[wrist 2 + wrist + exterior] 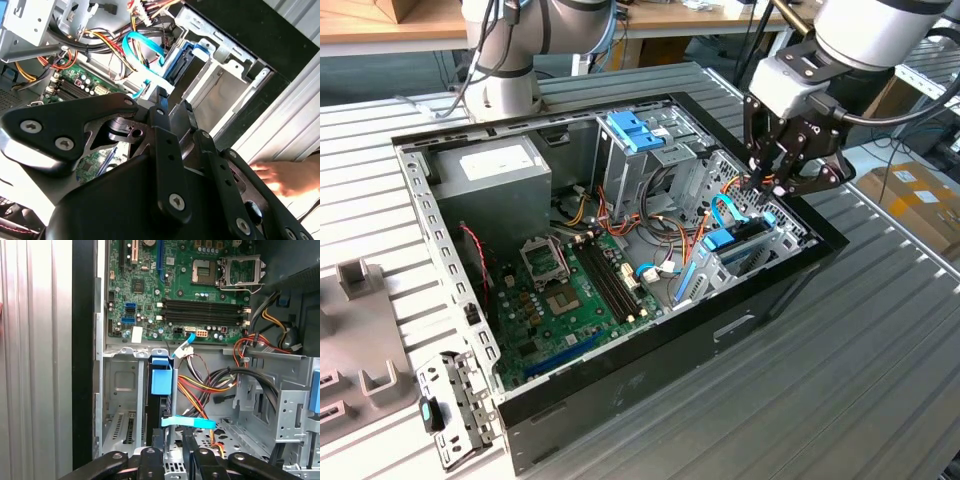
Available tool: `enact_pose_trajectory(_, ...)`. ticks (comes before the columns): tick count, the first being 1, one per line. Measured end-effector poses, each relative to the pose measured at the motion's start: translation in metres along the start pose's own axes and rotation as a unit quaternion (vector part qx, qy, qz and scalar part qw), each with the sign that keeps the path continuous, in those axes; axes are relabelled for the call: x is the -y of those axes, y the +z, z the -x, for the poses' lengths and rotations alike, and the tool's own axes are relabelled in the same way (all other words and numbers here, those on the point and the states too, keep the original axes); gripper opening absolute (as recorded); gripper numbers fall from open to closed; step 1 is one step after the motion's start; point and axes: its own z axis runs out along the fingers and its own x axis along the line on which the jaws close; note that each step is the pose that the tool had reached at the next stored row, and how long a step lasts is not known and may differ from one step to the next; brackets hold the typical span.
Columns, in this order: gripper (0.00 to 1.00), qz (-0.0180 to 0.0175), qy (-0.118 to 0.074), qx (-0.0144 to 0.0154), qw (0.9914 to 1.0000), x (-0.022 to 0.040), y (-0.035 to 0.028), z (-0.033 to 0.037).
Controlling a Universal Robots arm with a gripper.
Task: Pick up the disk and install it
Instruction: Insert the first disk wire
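Note:
The disk stands on edge as a dark slab in a slot of the metal drive bay, with a blue tab on its end. In the exterior view the disk sits in the bay at the open computer case's right end. My gripper hangs a little above it. In both wrist views the two black fingers are slightly apart over the bay, with nothing gripped between them. My gripper points down toward the disk and its blue bracket.
The case holds a motherboard, a grey power supply box, a metal cage with a blue top and loose cables, one light blue. A person's hand rests outside the case wall. Grey fixtures lie at the exterior view's left.

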Motion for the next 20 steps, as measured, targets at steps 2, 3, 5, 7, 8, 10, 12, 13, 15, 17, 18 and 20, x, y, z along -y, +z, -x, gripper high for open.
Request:
enact_pose_trajectory(2,0.3,0.0025,0.0,-0.0001,1.0,0.0028,0.0028,0.001)
enact_pose_trajectory(3,0.3,0.0032,0.0,-0.0002,0.99999,0.0026,0.0045,0.0014)
enact_pose_trajectory(5,0.3,0.005,0.0,-0.0002,0.99999,0.0025,0.0082,0.0017)
enact_pose_trajectory(7,0.3,0.0105,0.001,-0.0024,0.99994,0.0051,0.0111,0.0017)
enact_pose_trajectory(8,0.3,0.0142,0.001,-0.0034,0.99989,0.0066,0.0117,0.0017)
enact_pose_trajectory(10,0.3,0.026,0.001,-0.0061,0.99964,0.0107,0.013,0.0016)
enact_pose_trajectory(12,0.3,0.036,0.002,-0.0072,0.99932,0.014,0.0139,0.0016)
enact_pose_trajectory(13,0.3,0.0364,0.002,-0.0072,0.99931,0.0146,0.014,0.0017)
enact_pose_trajectory(15,0.3,0.0365,0.002,-0.007,0.99931,0.0159,0.0146,0.0016)
enact_pose_trajectory(17,0.3,0.0364,0.002,-0.0071,0.99931,0.0177,0.0153,0.0016)
enact_pose_trajectory(18,0.3,0.0362,0.002,-0.0072,0.99932,0.0176,0.0157,0.0016)
enact_pose_trajectory(20,0.3,0.0331,0.001,-0.007,0.99943,0.0175,0.0166,0.0016)
